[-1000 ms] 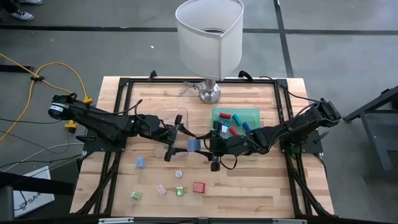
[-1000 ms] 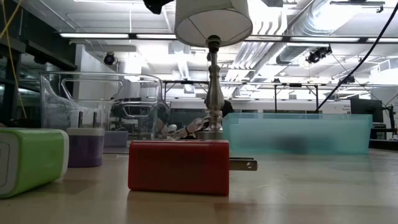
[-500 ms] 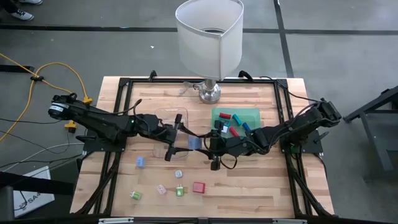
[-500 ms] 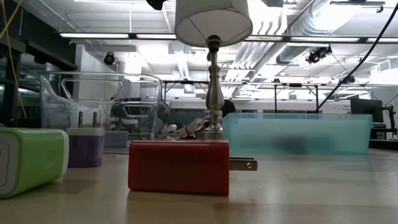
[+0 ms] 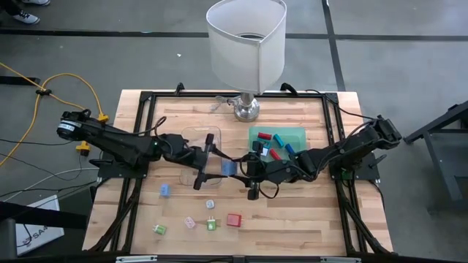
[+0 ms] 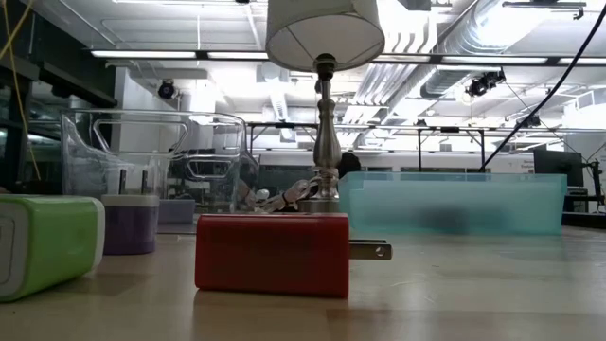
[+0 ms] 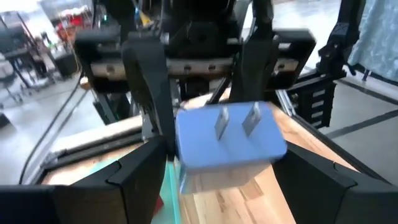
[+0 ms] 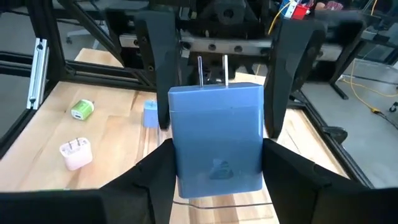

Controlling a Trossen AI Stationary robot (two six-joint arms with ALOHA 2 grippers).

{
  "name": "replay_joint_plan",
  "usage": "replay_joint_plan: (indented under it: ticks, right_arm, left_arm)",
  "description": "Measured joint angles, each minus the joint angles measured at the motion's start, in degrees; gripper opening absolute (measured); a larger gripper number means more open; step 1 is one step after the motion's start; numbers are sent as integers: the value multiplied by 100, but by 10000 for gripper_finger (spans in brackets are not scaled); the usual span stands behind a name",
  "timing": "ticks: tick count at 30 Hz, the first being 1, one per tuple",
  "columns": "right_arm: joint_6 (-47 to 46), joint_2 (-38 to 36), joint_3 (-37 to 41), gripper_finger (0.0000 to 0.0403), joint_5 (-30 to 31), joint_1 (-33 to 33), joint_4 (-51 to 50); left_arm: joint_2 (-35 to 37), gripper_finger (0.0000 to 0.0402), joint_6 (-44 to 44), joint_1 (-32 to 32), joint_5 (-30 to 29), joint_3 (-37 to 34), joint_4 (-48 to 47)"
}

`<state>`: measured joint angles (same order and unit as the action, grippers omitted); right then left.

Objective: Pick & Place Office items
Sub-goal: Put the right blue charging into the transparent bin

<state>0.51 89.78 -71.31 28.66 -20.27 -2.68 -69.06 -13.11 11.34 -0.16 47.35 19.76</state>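
Note:
The office items are small plug-in charger blocks. My right gripper [image 5: 236, 170] [image 8: 217, 158] is shut on a blue one [image 5: 228, 169] [image 8: 216, 140] above the table's middle. The block's two prongs [image 7: 235, 119] point up. My left gripper is open, its fingers [image 7: 140, 177] standing wide on either side of the block's body without touching it. Loose blocks lie on the near table: pale blue [image 5: 165, 190], white [image 5: 210, 204], pink [image 5: 190, 223], two green [image 5: 159, 229] and red [image 5: 233, 219] [image 6: 273, 254]. My right gripper pinches the blue block by the two long sides of its body [image 8: 186, 168], at the end away from the prongs. The fingers [image 8: 155, 177] come level from the table's right and lie across the block. It is lifted clear and held upright.
A flat green tray [image 5: 296, 135] [image 6: 454, 204] at right of middle holds red, blue and teal pieces. A clear tray [image 5: 191, 135] [image 6: 156, 170] lies under my left arm. A lamp [image 5: 247, 44] stands at the far edge on its metal base [image 5: 246, 109]. A black frame [image 5: 146, 102] rims the table.

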Motion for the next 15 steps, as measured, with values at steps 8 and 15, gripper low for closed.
replay_joint_plan:
  ticks: [8, 15]
  right_arm:
    - [-29, 22, 4, 193, 52, 0, -18]
    - [-30, 20, 4, 192, 133, 2, 4]
  left_arm:
    - [4, 273, -205, 193, -166, 11, 218]
    - [4, 273, -193, 198, -433, 11, 187]
